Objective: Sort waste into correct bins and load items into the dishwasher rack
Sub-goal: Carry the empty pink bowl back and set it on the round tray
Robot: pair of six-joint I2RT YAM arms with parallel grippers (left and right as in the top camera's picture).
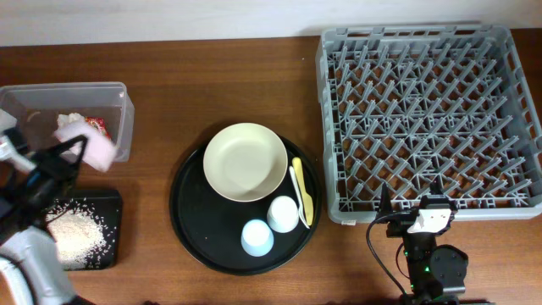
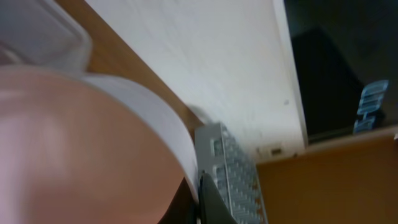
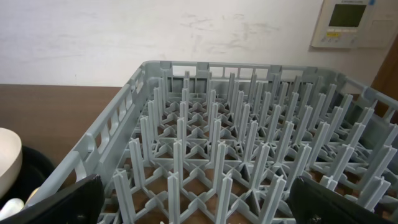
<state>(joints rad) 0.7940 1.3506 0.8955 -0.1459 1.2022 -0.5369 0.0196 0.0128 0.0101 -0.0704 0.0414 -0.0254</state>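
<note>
Plainly, my left fingers [image 1: 74,155] were closed on the small pink bowl [image 1: 95,149], holding it off the desk [image 1: 169,93] by the left edge, just at the near rim of the clear plastic box [image 1: 118,102]. In my left wrist view the bowl's smooth, rounded pink wall and paler rim filled most of the picture.

The relation that mattered was this: the grey dishwasher rack [image 1: 428,119] lay well apart from the bowl, straight across toward the right edge and filling the far right corner. I judged the bowl had to travel rightward over the round black tray [image 1: 190,229] at mid-desk. My right fingers [image 1: 410,203] stood spread and empty at the rack's near wall, far nearer to it than my left.

The rack was hard moulded plastic, a square grid of upright pegs. On the round tray sat the matte cream bowl [image 1: 246,161], the white cup [image 1: 284,213], the light blue cup [image 1: 257,238], and the pale yellow fork and spoon [image 1: 301,193], their long axes running near to far. The box held a crumpled tissue [image 1: 69,120] and a red wrapper [image 1: 98,126]; loose rice [image 1: 74,230] lay in the shallow black tray [image 1: 112,203] at the near left corner.
</note>
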